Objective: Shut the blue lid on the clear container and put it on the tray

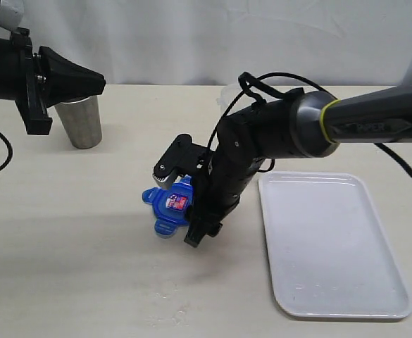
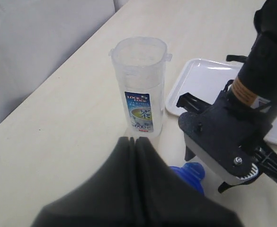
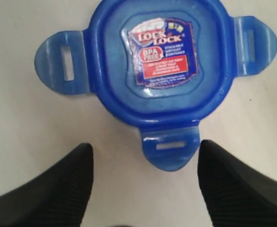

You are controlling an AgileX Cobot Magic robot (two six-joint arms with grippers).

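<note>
1. Looking down, we see our right gripper (image 3: 143, 189) spread wide, hovering over the blue lid (image 3: 159, 61) mid-desk, left of the tray (image 1: 332, 243)
2. Our left gripper (image 2: 134, 189) is pressed together, empty
3. The clear container (image 2: 140, 87) stands uncapped near the desk's back edge

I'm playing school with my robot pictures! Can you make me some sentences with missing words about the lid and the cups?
1. The lid lying on the table is colored ____.
2. The right gripper has its fingers spread ____ over the lid.
3. The clear container stands upright with no ____ on top.
4. The white tray has ____ lying on it.

Missing words: blue; open; lid; nothing
</note>
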